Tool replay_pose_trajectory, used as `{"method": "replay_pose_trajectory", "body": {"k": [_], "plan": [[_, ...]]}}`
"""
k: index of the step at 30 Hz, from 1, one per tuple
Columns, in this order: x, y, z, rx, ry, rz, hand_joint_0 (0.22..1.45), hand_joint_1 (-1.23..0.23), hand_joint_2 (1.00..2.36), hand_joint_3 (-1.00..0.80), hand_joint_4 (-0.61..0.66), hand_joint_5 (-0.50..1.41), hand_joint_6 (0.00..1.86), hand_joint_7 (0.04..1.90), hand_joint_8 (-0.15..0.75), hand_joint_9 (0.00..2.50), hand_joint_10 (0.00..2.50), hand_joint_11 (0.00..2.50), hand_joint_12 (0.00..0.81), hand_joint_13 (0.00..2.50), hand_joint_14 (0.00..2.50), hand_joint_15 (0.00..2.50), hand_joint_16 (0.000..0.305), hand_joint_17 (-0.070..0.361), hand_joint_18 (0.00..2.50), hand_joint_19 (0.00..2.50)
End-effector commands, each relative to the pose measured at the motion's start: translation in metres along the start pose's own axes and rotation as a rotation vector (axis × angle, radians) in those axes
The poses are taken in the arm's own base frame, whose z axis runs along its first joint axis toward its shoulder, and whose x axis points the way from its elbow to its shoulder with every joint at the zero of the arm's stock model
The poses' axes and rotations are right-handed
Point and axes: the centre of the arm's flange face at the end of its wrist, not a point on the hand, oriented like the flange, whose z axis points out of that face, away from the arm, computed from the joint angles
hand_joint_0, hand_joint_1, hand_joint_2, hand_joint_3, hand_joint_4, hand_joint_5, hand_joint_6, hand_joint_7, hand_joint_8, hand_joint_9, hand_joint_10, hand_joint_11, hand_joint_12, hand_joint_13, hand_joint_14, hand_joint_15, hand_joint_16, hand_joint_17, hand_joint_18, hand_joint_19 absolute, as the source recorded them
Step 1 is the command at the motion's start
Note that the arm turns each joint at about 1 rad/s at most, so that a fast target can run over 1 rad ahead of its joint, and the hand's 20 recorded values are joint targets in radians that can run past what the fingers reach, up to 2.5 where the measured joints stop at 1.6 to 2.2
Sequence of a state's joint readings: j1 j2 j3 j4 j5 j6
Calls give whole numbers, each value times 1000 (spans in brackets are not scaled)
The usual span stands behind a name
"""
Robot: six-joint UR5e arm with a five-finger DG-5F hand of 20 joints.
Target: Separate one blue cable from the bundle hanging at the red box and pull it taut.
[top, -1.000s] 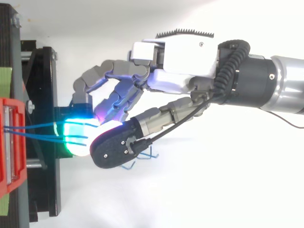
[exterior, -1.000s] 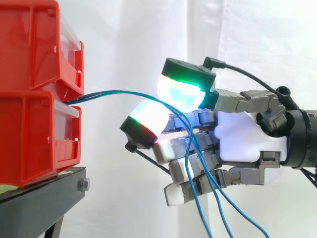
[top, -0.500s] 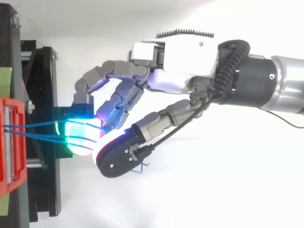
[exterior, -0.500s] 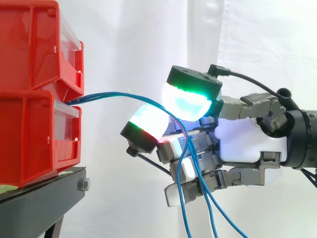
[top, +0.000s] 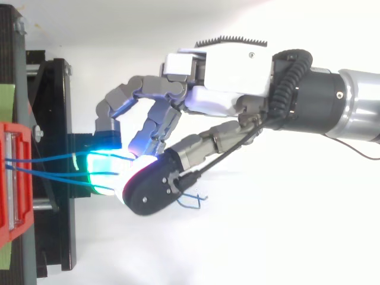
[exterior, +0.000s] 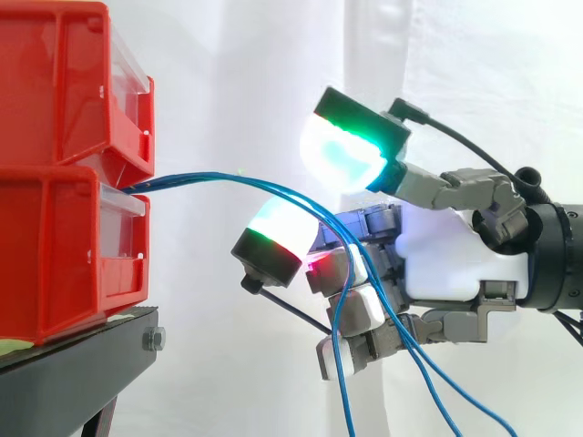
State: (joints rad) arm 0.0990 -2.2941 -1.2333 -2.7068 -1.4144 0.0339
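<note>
The white curtain [exterior: 255, 82] fills the background behind the hand. Ahead of the hand, well apart from it, two stacked red bins [exterior: 55, 246] sit on a black stand [exterior: 82, 364]; the frame edge cuts both off on the far side from the hand. The arm [top: 356, 107] is cut off behind the wrist. The hand [exterior: 455, 255] lies level, its front turned toward the bins and its palm facing the side camera. The blue cables [exterior: 196, 177] leave the bins at the seam between the upper and the lower one, at about the hand's height. From there their long axis runs nearly level toward the hand in a shallow arch, reaches the front part of the hand and bends steeply down. The strands fan out as they hang below the hand, and the bottom edge of the side view cuts them off. They sag rather than run straight. From above, three strands can be told apart between the bins and the hand. They then vanish beneath the hand, and a short blue tangle peeks out just beside its near side. At the bins the strands merge, so their number is hard to make out. I cannot tell whether the hand grips any strand or the strands merely drape across it.
</note>
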Motion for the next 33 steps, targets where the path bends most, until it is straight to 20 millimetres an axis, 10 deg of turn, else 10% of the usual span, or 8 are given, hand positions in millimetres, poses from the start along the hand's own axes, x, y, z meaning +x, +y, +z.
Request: {"method": "replay_pose_trajectory", "body": {"k": [1, 11, 20, 33], "plan": [[-1, -1, 0, 3, -1, -1, 654, -575, 1000, -500, 176, -166, 814, 1044, 349, 1135, 19, 966, 371, 1203, 24, 720, 35, 79, 910, 508], [0, -1, 0, 3, -1, -4, 652, -745, 1020, -185, 109, -193, 891, 1078, 361, 1062, 18, 1014, 397, 1173, 23, 725, 39, 88, 913, 516], [-1, -1, 0, 3, -1, -4, 780, -891, 1000, -500, 155, -207, 897, 1096, 352, 1013, 20, 1044, 394, 1131, 25, 713, 39, 88, 900, 512], [0, -1, 0, 4, -2, -15, 560, -550, 1000, -500, 168, -175, 859, 1045, 355, 1119, 20, 974, 390, 1185, 22, 731, 41, 93, 951, 594]]}}
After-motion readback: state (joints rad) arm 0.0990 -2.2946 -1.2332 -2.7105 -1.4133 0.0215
